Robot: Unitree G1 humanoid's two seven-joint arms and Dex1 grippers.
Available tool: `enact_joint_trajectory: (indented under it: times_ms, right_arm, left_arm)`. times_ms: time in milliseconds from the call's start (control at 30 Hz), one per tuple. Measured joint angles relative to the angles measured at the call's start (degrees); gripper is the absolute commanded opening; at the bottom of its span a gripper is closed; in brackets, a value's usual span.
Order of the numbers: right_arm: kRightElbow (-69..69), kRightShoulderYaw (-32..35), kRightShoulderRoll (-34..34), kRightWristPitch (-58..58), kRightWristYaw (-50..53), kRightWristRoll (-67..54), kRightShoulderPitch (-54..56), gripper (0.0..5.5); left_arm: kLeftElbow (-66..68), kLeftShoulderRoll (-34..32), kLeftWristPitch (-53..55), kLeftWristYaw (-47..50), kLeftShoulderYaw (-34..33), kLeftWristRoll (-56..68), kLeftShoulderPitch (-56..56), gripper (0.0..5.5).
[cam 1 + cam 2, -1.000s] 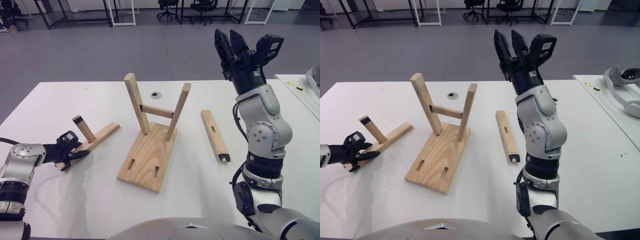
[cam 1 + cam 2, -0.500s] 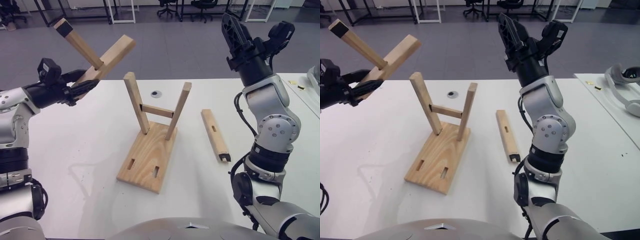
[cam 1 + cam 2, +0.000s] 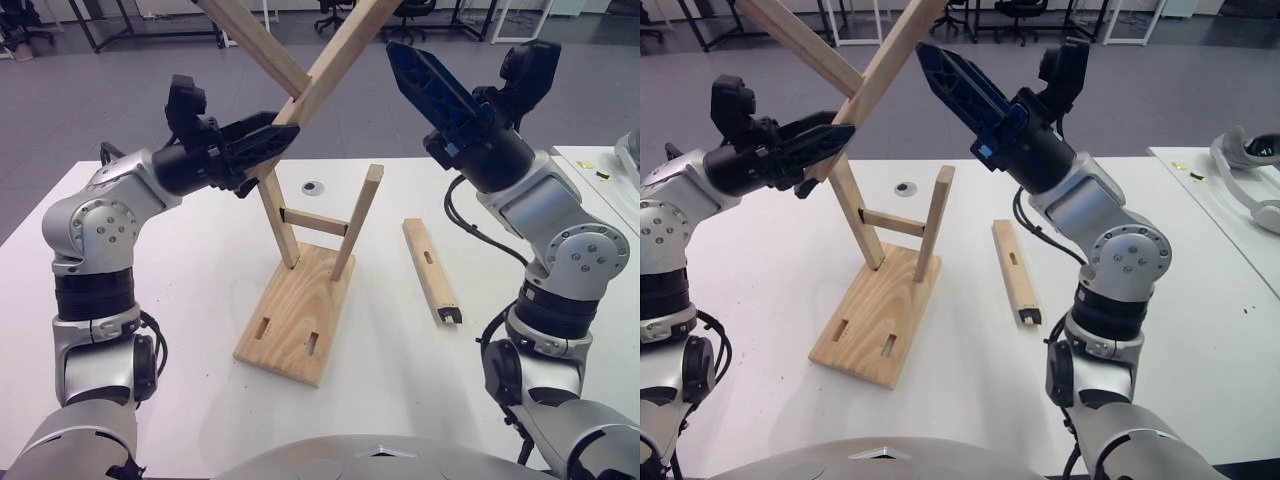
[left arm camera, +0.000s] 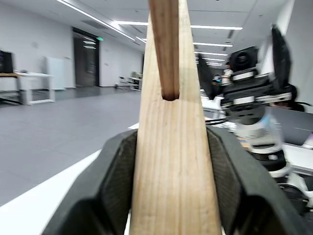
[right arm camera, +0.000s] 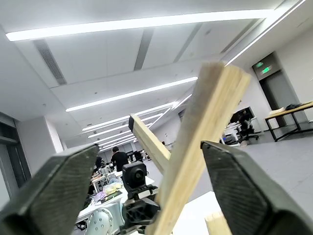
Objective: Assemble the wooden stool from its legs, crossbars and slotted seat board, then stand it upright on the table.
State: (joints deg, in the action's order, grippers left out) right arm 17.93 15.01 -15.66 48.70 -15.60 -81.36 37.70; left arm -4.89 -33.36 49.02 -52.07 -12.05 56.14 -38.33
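My left gripper (image 3: 272,143) is shut on the lower end of a wooden leg (image 3: 335,55) that has a crossbar (image 3: 245,30) stuck through it, and holds it high and tilted above the table. Black pads (image 4: 115,171) press both sides of that leg (image 4: 171,161). My right gripper (image 3: 410,65) is open with blue fingers beside the leg's upper part; the leg (image 5: 200,132) stands beyond its spread fingers (image 5: 68,186), apart from them. The slotted seat board (image 3: 295,310) lies flat, with two legs (image 3: 275,205) and a crossbar (image 3: 314,222) standing in it. A loose leg (image 3: 430,270) lies to its right.
A small round grommet (image 3: 314,188) sits in the white table (image 3: 180,380) behind the seat board. A second table with a white headset (image 3: 1250,165) stands at the right. Desks and chairs are far behind on the grey floor.
My left arm has lifted the leg with its crossbar from the table's left side to high over the seat board. My right gripper has swung left and back toward me, to the leg's upper part.
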Motion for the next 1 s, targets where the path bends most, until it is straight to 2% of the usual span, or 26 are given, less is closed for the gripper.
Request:
enact_joint_trajectory:
  times_ms: [100, 233, 467, 767, 933, 1000]
  right_arm:
    - [-3.7, 0.2, -0.8, 0.6, -0.9, -2.7, 0.0, 4.86]
    - [-7.9, 0.9, -1.8, 0.8, -1.3, -6.2, 0.2, 4.86]
    - [-9.6, 3.3, -2.2, 0.8, -2.8, -15.3, 0.9, 3.67]
    - [-7.9, 0.9, -4.3, 1.7, -5.0, -13.5, 0.2, 2.08]
    - [-7.7, 0.5, -4.1, 0.7, -4.4, -12.8, 0.2, 2.07]
    - [-7.6, 0.4, -4.1, 0.4, -4.2, -12.6, 0.2, 2.59]
  left_arm:
    - [-0.9, -0.1, 3.2, -1.7, 0.0, 3.0, -0.4, 2.03]
    - [-1.3, -1.0, 8.0, -4.8, 0.0, 7.4, -0.5, 2.03]
    - [-1.5, -2.6, 11.1, -8.1, 0.0, 9.1, 0.1, 2.03]
    - [-0.9, -2.1, 11.0, -7.6, 0.0, 9.1, 0.1, 2.03]
    - [-0.8, -2.1, 10.7, -7.6, 0.2, 8.9, 0.1, 2.03]
    - [-0.8, -2.0, 10.6, -7.6, 0.4, 8.8, 0.1, 2.03]
